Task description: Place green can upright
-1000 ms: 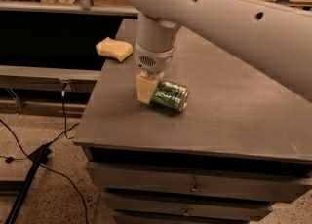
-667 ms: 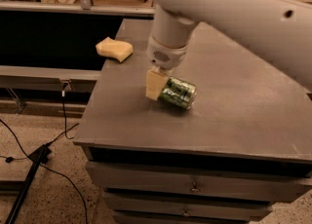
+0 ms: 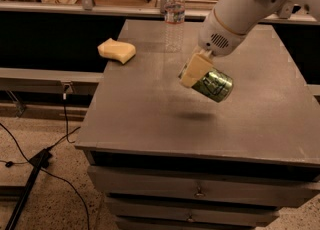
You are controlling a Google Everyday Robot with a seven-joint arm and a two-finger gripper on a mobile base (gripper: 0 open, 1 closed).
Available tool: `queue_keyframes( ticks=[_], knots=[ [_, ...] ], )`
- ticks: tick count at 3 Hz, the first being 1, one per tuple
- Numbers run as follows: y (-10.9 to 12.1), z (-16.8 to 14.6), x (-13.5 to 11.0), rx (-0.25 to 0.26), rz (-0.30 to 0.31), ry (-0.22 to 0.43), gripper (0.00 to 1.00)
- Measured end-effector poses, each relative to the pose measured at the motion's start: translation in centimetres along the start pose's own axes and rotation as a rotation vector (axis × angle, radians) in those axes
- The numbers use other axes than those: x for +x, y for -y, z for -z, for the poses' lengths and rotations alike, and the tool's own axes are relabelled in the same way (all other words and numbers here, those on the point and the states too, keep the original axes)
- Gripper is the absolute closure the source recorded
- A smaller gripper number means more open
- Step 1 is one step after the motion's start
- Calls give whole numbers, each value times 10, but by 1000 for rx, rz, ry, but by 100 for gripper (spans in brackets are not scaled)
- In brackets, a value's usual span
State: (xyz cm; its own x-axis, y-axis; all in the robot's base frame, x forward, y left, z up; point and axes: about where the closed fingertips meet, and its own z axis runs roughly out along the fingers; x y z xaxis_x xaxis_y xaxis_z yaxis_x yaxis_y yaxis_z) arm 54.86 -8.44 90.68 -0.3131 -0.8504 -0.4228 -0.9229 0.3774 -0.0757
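The gripper point(image 3: 201, 78) hangs over the middle of the tabletop point(image 3: 145, 119), clamped on the can point(image 3: 216, 85), which is tipped sideways clear of the surface. A sponge point(image 3: 116, 51) lies near the far left corner. A bottle point(image 3: 174, 18) stands upright at the far edge, behind the can.

Dim; gripper point(image 3: 206, 78) above table point(image 3: 145, 119) casts soft shadow point(image 3: 194, 116).
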Motion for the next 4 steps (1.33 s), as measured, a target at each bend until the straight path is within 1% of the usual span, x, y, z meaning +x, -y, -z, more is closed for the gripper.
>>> queue_keyframes(
  ticks=[1, 2, 3, 4],
  knots=[
    [1, -5, -1, -6, 1, 12, 100],
    [22, 7, -12, -16, 23, 287, 100],
    [29, 43, -17, -32, 74, 543, 100],
    [23, 72, -22, -105, 117, 782, 100]
  ],
)
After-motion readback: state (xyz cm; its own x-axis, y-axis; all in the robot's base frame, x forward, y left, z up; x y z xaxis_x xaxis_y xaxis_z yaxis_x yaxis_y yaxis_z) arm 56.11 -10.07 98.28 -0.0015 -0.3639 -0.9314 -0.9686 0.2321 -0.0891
